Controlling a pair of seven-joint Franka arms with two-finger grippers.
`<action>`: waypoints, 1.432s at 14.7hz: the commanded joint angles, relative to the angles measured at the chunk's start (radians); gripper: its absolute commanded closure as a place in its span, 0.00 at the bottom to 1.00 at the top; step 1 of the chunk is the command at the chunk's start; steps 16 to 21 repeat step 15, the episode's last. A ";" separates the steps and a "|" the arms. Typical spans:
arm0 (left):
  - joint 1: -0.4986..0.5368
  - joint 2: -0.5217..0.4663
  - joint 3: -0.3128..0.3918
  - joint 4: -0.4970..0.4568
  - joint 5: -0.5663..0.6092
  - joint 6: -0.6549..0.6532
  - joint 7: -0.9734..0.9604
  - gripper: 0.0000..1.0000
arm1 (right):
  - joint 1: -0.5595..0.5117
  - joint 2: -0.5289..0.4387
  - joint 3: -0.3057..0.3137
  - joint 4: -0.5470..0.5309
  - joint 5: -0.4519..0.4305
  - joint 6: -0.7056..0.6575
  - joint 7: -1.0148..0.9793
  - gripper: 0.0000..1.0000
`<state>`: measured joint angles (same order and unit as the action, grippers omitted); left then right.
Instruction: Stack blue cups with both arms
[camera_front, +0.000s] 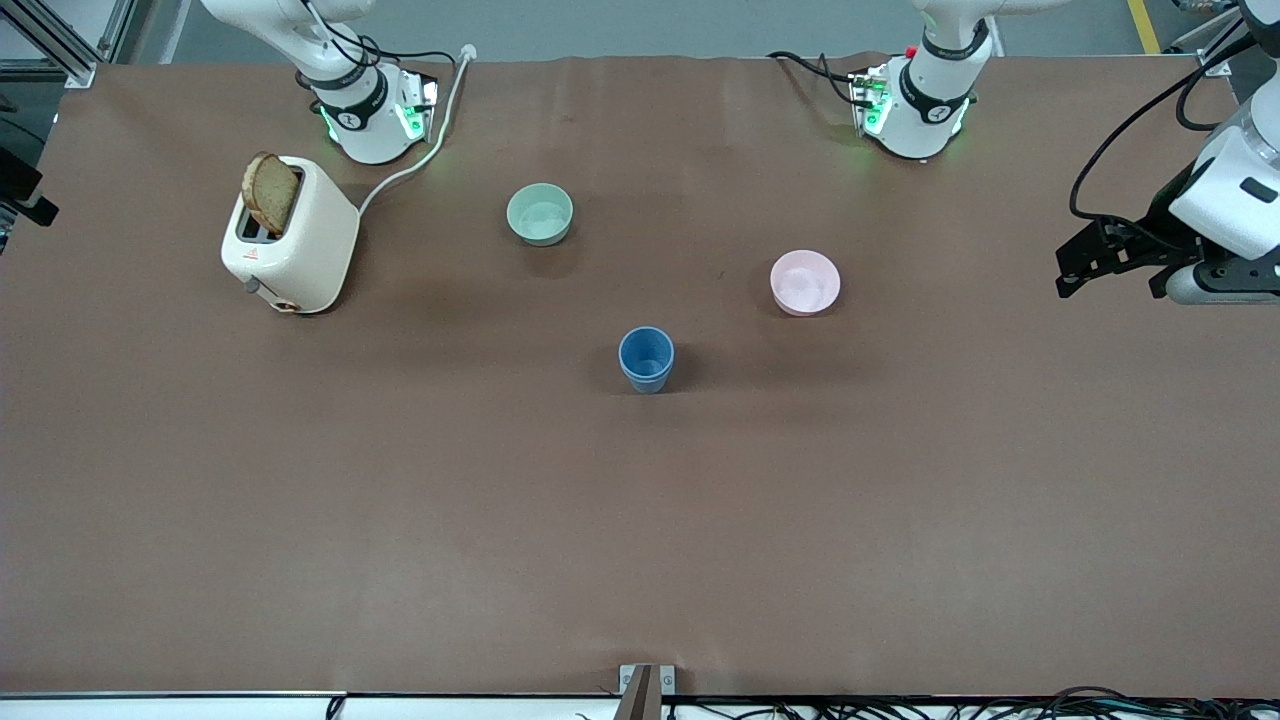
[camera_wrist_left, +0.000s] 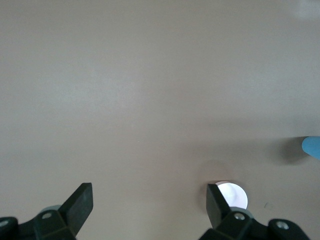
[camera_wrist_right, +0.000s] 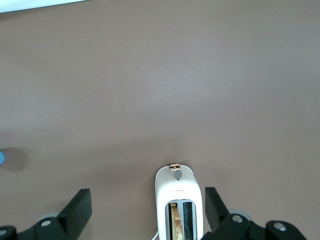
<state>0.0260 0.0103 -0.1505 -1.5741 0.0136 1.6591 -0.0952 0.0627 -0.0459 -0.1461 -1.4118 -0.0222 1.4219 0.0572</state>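
One blue cup (camera_front: 646, 360) stands upright mid-table, nearer the front camera than both bowls. I cannot tell whether a second blue cup is nested in it; no other blue cup shows. A sliver of the cup shows in the left wrist view (camera_wrist_left: 312, 146) and in the right wrist view (camera_wrist_right: 1, 158). My left gripper (camera_front: 1068, 270) is raised at the left arm's end of the table, open and empty (camera_wrist_left: 149, 200). My right gripper (camera_wrist_right: 148, 205) is open and empty, high over the toaster, and mostly out of the front view.
A pale green bowl (camera_front: 540, 213) and a pink bowl (camera_front: 805, 282) sit farther from the front camera than the cup; the pink bowl also shows in the left wrist view (camera_wrist_left: 234, 195). A cream toaster (camera_front: 290, 235) holding a bread slice (camera_front: 270, 192) stands toward the right arm's end.
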 joint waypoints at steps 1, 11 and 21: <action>-0.006 0.004 -0.001 0.026 -0.001 -0.001 0.014 0.00 | -0.021 0.012 0.028 -0.021 -0.004 -0.012 -0.014 0.00; -0.006 0.010 -0.003 0.031 0.049 -0.025 0.078 0.00 | -0.073 0.020 0.086 -0.027 0.002 0.009 -0.011 0.00; -0.011 0.011 -0.003 0.072 0.052 -0.087 0.078 0.00 | -0.061 0.024 0.086 -0.030 0.001 0.035 -0.013 0.00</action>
